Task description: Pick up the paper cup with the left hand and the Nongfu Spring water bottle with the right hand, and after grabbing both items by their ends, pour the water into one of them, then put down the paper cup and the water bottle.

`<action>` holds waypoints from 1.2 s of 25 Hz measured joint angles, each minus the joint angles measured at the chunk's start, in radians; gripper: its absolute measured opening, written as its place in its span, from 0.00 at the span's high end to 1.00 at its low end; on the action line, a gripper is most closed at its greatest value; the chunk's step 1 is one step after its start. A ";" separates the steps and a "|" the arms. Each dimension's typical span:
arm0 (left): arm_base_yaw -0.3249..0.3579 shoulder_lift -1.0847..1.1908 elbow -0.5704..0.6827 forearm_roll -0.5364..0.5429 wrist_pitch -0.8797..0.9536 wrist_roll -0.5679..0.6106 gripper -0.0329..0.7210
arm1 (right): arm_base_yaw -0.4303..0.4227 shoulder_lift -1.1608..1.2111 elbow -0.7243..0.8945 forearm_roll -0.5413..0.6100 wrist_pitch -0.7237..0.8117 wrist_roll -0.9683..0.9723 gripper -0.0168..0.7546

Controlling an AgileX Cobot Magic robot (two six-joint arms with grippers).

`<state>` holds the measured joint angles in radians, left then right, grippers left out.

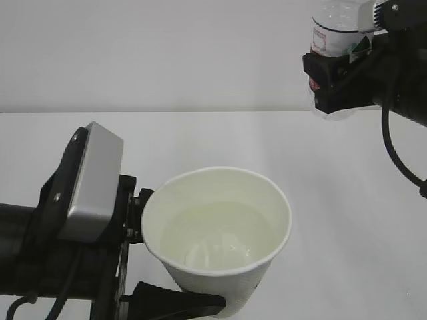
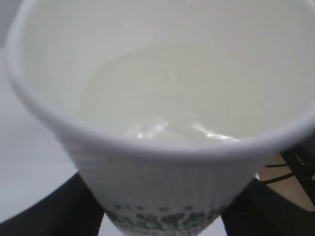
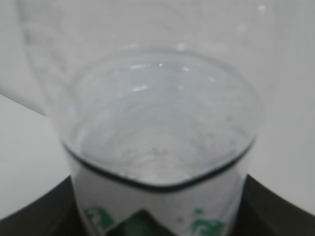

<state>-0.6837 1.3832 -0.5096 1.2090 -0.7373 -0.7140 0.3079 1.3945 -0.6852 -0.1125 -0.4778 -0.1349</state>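
Closest to me, low at about seven o'clock, the left hand (image 1: 150, 257) is clamped on the cup (image 1: 220, 237), one black finger (image 1: 175, 301) pressed along its lower wall and the other behind it by the rim. The silver-grey block (image 1: 90, 183) on that arm sits just left of the cup. The cup is held clear of the table (image 1: 213, 140), roughly upright with its mouth tipped a little toward me, and water (image 1: 217, 237) lies in the bottom of it, glinting. From the left wrist view the cup (image 2: 162, 147) fills nearly everything; the water (image 2: 172, 98) pools inside, a dark green print runs round the wall near the bottom edge, and the black fingers (image 2: 78, 211) hug it on both sides.

Farther back, up at one o'clock, the right hand (image 1: 333, 80) is closed around the bottle (image 1: 333, 33), gripping it across the red label, well apart from the cup and above the table's far edge. The bottle's top is cut off by the frame. In the right wrist view the bottle (image 3: 157, 147) stands between the black fingers (image 3: 34, 216), with water (image 3: 157, 128) in it and green marks showing low down.
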 joint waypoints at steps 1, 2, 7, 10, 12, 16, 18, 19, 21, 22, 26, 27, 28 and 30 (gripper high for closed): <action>0.000 0.000 0.000 0.000 0.002 0.000 0.31 | 0.000 0.002 0.000 0.018 0.000 -0.016 0.37; 0.000 0.000 0.000 0.000 0.002 0.000 0.31 | 0.000 0.004 0.000 0.030 0.000 -0.027 0.37; 0.000 0.000 0.000 0.000 0.006 0.000 0.31 | 0.000 0.017 0.000 0.062 -0.013 -0.042 0.37; 0.000 0.000 0.000 0.000 0.008 0.000 0.31 | 0.000 0.037 0.000 0.095 -0.020 -0.043 0.37; 0.000 0.000 0.000 0.000 0.008 0.000 0.31 | 0.000 0.052 0.000 0.113 -0.029 -0.045 0.37; 0.000 0.000 0.000 -0.002 0.017 0.000 0.31 | 0.000 0.080 0.000 0.137 -0.066 -0.045 0.37; 0.000 0.000 0.000 -0.004 0.024 0.000 0.31 | 0.000 0.097 0.000 0.152 -0.084 -0.045 0.37; 0.000 0.000 0.000 -0.006 0.025 0.000 0.31 | 0.000 0.106 0.000 0.166 -0.096 -0.045 0.37; 0.000 0.000 0.000 -0.019 0.030 0.000 0.31 | 0.000 0.123 0.000 0.196 -0.116 -0.052 0.37; 0.000 0.000 0.000 -0.027 0.034 0.000 0.31 | 0.000 0.135 0.000 0.206 -0.125 -0.054 0.37; 0.000 0.000 0.000 -0.044 0.038 0.000 0.31 | 0.000 0.177 -0.001 0.227 -0.159 -0.061 0.37; 0.000 0.000 0.000 -0.046 0.040 0.000 0.31 | 0.000 0.188 -0.001 0.229 -0.166 -0.062 0.37; 0.000 0.000 0.000 -0.048 0.040 0.000 0.31 | 0.000 0.198 -0.001 0.231 -0.173 -0.064 0.37; 0.000 0.000 0.000 -0.055 0.047 0.000 0.31 | 0.000 0.223 -0.001 0.233 -0.196 -0.068 0.37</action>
<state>-0.6837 1.3832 -0.5096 1.1543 -0.6905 -0.7140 0.3079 1.6172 -0.6859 0.1203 -0.6741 -0.2034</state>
